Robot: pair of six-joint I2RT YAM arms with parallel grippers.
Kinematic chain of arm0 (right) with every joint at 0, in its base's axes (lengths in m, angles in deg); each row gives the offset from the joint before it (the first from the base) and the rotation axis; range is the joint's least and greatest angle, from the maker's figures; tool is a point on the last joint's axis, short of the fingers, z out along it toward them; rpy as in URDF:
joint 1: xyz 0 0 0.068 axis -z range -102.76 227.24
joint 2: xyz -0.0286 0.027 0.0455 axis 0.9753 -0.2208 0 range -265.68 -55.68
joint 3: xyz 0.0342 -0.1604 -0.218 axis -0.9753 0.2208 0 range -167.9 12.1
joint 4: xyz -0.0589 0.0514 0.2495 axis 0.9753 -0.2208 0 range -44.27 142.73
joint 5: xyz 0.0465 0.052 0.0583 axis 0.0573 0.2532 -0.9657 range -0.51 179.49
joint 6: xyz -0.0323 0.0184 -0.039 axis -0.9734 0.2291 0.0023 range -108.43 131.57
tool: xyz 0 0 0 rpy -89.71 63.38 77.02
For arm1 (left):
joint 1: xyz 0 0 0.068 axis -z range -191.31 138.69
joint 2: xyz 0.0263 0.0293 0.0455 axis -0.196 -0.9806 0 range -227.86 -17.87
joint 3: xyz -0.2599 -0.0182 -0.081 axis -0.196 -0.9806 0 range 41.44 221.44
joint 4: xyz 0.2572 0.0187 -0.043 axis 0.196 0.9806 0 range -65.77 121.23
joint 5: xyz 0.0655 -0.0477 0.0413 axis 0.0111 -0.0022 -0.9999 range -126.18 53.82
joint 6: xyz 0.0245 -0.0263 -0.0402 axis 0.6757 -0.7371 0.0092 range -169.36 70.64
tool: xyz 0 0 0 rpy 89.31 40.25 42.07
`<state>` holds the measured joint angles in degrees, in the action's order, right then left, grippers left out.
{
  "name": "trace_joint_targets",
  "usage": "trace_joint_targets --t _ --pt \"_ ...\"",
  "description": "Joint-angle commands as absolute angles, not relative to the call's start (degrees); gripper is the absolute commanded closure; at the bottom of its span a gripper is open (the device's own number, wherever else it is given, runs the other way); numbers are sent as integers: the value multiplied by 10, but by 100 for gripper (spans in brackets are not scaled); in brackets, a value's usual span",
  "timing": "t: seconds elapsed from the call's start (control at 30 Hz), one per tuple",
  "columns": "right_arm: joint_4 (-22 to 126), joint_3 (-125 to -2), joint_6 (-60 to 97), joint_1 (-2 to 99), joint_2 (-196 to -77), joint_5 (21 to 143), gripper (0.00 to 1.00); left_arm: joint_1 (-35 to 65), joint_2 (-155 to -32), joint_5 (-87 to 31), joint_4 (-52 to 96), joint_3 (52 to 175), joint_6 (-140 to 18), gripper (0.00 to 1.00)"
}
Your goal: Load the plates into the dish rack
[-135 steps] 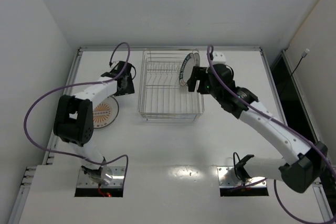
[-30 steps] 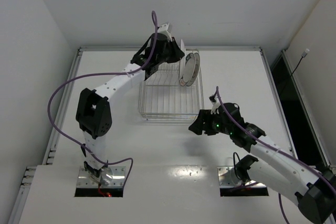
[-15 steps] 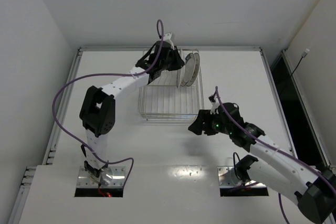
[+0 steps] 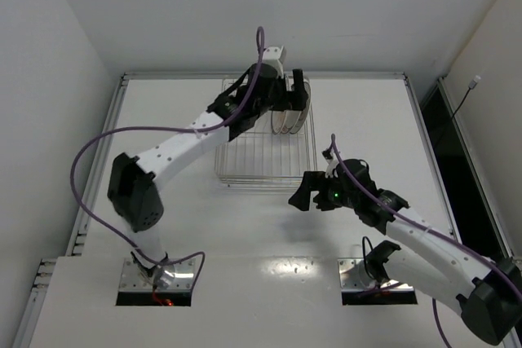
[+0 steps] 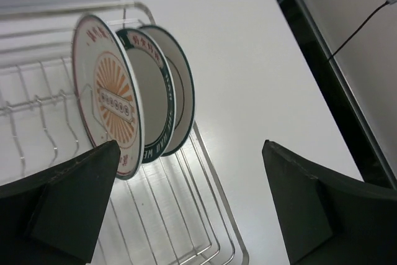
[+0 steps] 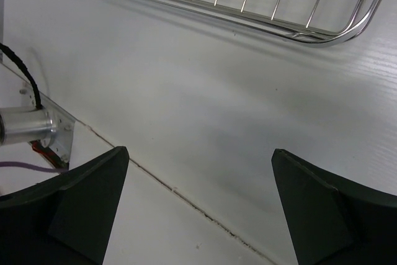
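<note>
I have my left gripper (image 5: 191, 147) spread wide and empty over the three plates (image 5: 115, 100) standing in the dish rack (image 4: 263, 160). The right gripper (image 6: 200, 153), equally wide, hovers beside the rack's near edge.

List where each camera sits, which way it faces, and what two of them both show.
Top external: fixed high behind the arm bases, looking down on the table, the left arm, the right arm, the dish rack and plates.
Left wrist: on the left gripper, by the rack, facing the three upright plates; both open fingers frame the view.
Right wrist: on the right gripper, low, facing the table surface and a rack edge; its open fingers show.
Shared: top external and left wrist both show the racked plates.
</note>
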<state>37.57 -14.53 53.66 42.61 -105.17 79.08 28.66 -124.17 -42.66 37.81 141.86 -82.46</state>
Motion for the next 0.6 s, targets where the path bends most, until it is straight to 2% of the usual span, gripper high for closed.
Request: trace_joint_targets --t 0.0,0.17,0.2,0.27,0.43,0.57 --pt "395 -151 533 427 -1046 798 0 349 -1103 -561 376 1334 -749 1" --pt "400 -145 538 427 -1046 798 0 393 -918 -706 365 1157 -725 1" --pt "400 -145 538 427 -1055 798 0 399 -892 -767 365 1092 -733 1" --pt "405 -145 538 427 -1062 798 0 405 -840 -809 371 1028 -766 1" --pt "405 -151 532 427 -1039 793 0 405 -694 -831 398 861 -793 1" --pt "386 -151 532 422 -983 838 0 424 -649 -833 377 825 -794 1"
